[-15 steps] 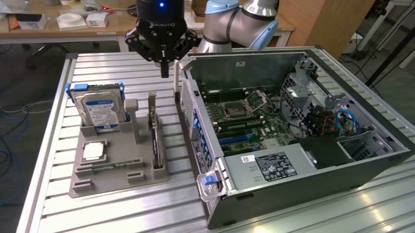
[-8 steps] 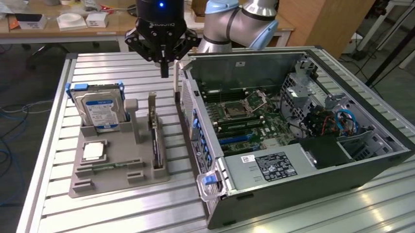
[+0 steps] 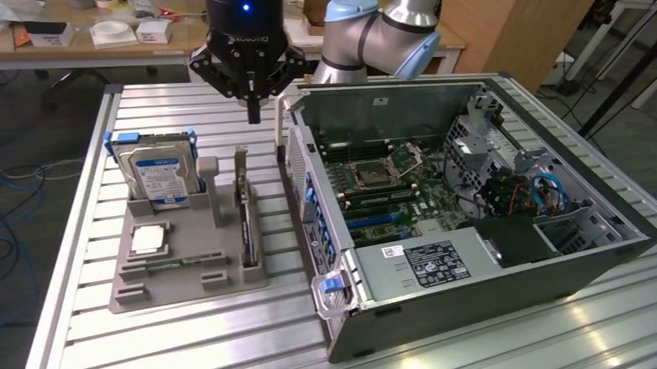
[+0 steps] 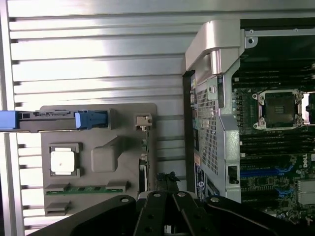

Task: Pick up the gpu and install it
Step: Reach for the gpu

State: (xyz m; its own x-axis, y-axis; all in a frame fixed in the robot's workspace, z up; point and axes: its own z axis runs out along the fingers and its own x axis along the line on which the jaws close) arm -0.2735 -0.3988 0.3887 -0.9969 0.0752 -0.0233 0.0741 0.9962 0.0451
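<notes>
On the slatted table (image 3: 185, 115), the exterior view's left: a grey parts tray (image 3: 175, 286) (image 4: 129, 142) lies flat, with its long side running from near to far.
Gpu: the gpu (image 3: 245, 219) (image 4: 143, 164) stands on edge in a slot along the tray's right side, the side nearest the computer case. It is thin and upright, with one end far and one end near. Nothing grips it.
Gripper: the black gripper (image 3: 254, 117) hangs in the air high above the tray's right side, pointing down. It is roughly in line with the gpu's far end and clear of it.
Claw state: the fingers are drawn together to a single narrow tip, with nothing between them.
Hard drive: a silver hard drive (image 3: 159, 175) with a blue-white label stands upright in the tray's far-left slot. It has blue rails at its sides.
Processor: a square silver chip (image 3: 149, 240) (image 4: 62, 161) lies flat in a pocket near the tray's left edge.
Memory stick: a narrow green memory stick (image 3: 169, 264) (image 4: 86, 189) lies flat, nearer than the chip.
Computer case: an open computer case (image 3: 575, 269) lies on its side to the exterior view's right, just beside the tray.
Case interior: the motherboard (image 3: 395, 201) (image 4: 275, 157) faces up, and its processor socket (image 3: 375, 175) (image 4: 278, 109) is exposed. A labelled power supply (image 3: 431, 261) sits at the near end.
Arm: the grey-and-blue arm (image 3: 380, 38) stands at the far side, behind the case.
</notes>
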